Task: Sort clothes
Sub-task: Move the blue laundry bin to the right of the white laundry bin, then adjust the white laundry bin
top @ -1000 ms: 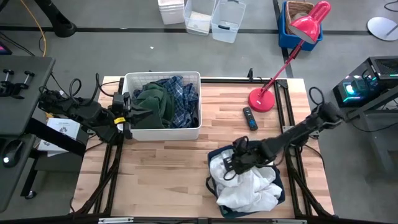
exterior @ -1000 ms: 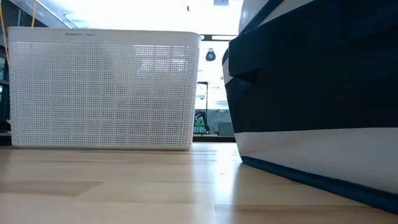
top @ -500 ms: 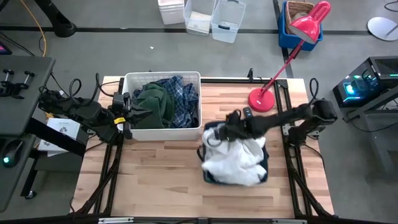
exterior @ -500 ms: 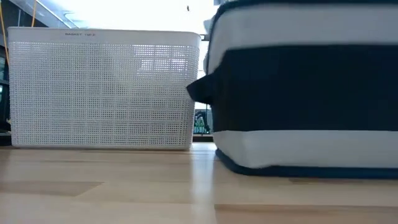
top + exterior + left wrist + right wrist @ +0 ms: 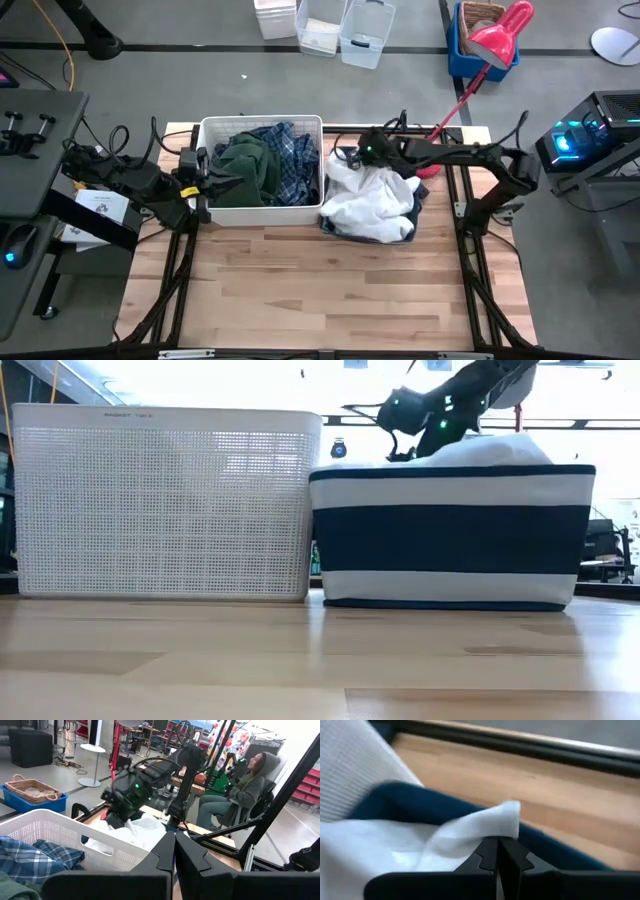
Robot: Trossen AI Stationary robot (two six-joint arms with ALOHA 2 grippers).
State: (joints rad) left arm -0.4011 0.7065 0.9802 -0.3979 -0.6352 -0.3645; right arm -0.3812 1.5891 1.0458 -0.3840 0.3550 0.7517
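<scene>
Navy bin [image 5: 405,222] flush against white bin [image 5: 262,213]

Robotics lab: rig frames [image 5: 280,795], storage bins [image 5: 365,30]

You won't find much to read here. The only lettering sits on the white plastic bin [image 5: 165,500]: a short line of small dark print along its top rim, toward 11 o'clock in the low view, too small for you to make out any word. A white sheet [image 5: 100,205] beside the left arm, at 9 o'clock in the high view, carries a round dark mark and faint lines, none legible. No other labels, brands or numbers can be read.
</scene>
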